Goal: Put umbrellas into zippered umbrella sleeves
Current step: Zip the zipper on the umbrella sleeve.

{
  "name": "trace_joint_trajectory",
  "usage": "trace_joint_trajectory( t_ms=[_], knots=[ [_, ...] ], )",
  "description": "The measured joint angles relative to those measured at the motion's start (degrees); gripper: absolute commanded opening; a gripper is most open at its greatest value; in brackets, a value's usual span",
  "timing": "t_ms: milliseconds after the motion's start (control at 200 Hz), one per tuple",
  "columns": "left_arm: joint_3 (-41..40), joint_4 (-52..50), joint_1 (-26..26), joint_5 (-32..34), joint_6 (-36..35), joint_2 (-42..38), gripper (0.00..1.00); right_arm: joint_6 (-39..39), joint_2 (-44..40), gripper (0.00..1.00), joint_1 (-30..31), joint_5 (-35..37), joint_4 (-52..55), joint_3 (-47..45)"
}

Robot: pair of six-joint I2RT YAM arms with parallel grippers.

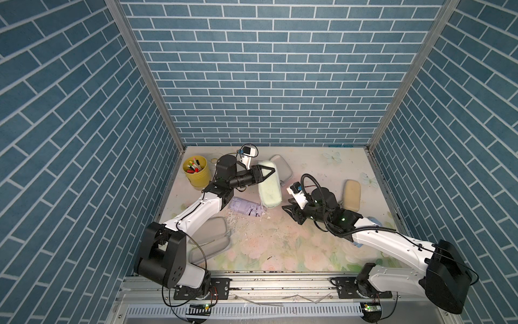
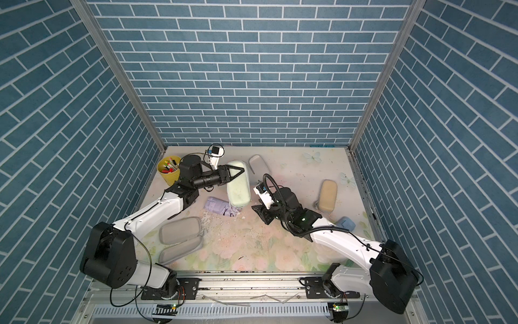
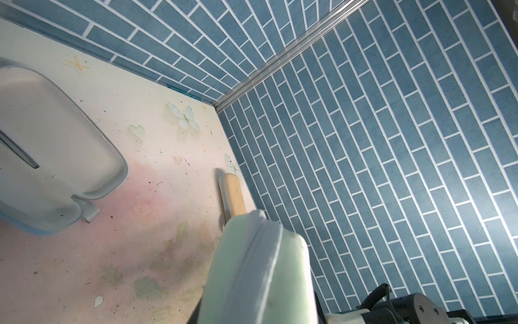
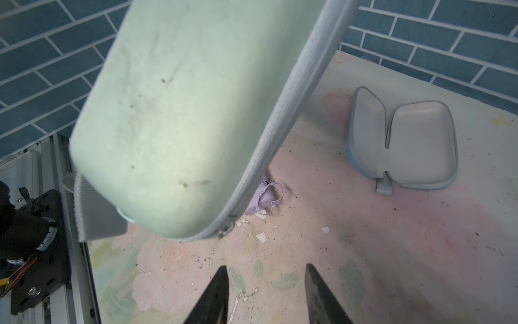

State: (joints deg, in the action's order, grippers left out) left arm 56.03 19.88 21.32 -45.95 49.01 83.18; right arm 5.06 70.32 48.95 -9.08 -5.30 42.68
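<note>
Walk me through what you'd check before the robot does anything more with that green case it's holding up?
1. Left gripper clamped on the mint sleeve: ok.
2. Zip closed along its visible edge: ok.
3. Umbrella inside the mint sleeve: cannot tell, it is shut.
4. Right gripper open and empty: ok.
5. Lilac umbrella packed away: not ok, it lies bare on the table.
6. Open sleeve lying ready near the front edge: ok.
</note>
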Motion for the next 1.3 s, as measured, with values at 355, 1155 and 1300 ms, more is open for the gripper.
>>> trace_joint_trajectory(
  t_ms=[355,1155,1300],
  knots=[
    [0.0,-0.07,0.04,1.66,0.0,0.0,0.25,-1.73,2.1,0.31,0.96,0.96,-1.46,2.27],
    [2.05,-4.81,1.03,2.32,-2.27,0.09,0.16,-12.98,3.65,0.0,3.41,3.58,2.14,4.44],
    [2.23,-7.52,0.94,3.1,-3.63,0.11,0.07,-12.96,3.65,0.0,5.97,6.03,3.8,4.46]
  ],
)
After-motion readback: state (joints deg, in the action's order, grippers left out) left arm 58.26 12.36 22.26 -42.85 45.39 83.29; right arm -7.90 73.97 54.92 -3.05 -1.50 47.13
